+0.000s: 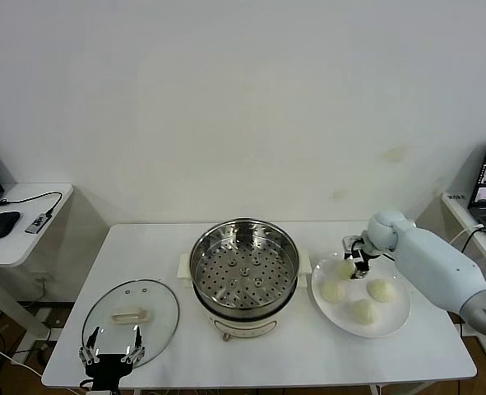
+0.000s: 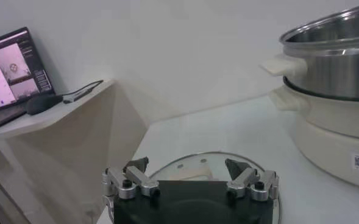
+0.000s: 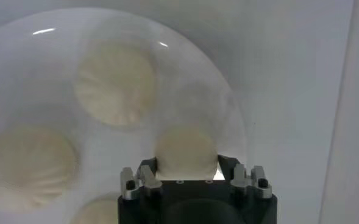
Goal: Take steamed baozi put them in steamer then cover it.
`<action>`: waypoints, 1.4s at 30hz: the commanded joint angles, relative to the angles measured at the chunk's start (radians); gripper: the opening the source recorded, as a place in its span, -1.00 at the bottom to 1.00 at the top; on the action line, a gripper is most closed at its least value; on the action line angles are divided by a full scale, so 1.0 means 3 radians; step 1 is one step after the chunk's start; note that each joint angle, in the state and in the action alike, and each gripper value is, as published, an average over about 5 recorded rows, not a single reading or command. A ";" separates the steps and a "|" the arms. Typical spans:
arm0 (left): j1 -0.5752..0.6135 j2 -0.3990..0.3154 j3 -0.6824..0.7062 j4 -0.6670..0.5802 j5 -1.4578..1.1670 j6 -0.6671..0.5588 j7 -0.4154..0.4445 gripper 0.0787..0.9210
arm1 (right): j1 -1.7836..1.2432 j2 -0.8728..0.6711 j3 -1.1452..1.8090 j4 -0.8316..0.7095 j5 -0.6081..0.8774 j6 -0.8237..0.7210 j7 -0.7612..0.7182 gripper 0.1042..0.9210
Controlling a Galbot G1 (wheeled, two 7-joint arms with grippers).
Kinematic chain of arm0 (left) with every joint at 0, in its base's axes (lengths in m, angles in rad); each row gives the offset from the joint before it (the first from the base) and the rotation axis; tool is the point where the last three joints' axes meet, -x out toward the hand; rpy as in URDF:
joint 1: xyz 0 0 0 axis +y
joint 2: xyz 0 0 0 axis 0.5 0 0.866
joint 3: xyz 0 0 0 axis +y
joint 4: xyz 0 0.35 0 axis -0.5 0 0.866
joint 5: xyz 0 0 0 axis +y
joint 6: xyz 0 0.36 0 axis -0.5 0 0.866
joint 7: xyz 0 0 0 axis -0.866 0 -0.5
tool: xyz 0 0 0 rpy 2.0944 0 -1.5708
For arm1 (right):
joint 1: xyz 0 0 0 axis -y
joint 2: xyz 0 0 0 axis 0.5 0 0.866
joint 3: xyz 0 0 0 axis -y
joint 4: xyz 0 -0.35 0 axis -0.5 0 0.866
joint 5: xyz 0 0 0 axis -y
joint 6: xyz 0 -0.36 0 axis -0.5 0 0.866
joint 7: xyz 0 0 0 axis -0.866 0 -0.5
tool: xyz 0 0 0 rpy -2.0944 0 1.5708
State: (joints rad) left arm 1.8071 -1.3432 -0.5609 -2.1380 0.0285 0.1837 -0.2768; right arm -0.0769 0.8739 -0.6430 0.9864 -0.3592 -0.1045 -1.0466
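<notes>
Head view: the right gripper (image 1: 356,265) reaches a cream-white round dough bun (image 1: 346,269) on the flat white plate (image 1: 395,322) beside the shiny steel steamer (image 1: 244,271); left wrist view: the left gripper (image 2: 190,180) is spread wide over the clear glass lid (image 2: 185,166); right wrist view: fingers (image 3: 147,175) are closing on that bun (image 3: 186,151).

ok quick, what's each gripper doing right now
Left gripper: open, holding nothing, over the round clear glass lid.
Right gripper: closing around a small round cream-white dough bun on the flat white plate.
</notes>
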 commanded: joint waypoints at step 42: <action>-0.0102 0.0023 -0.0044 0.0060 -0.0199 -0.0210 0.0088 0.77 | 0.2411 0.0408 -0.1869 0.1468 0.1938 0.0467 0.0077 0.20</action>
State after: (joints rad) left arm 1.7756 -1.3357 -0.5758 -2.1223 -0.0289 0.1362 -0.2526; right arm 0.5770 0.8933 -1.1448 1.4038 0.1709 -0.0094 -1.0360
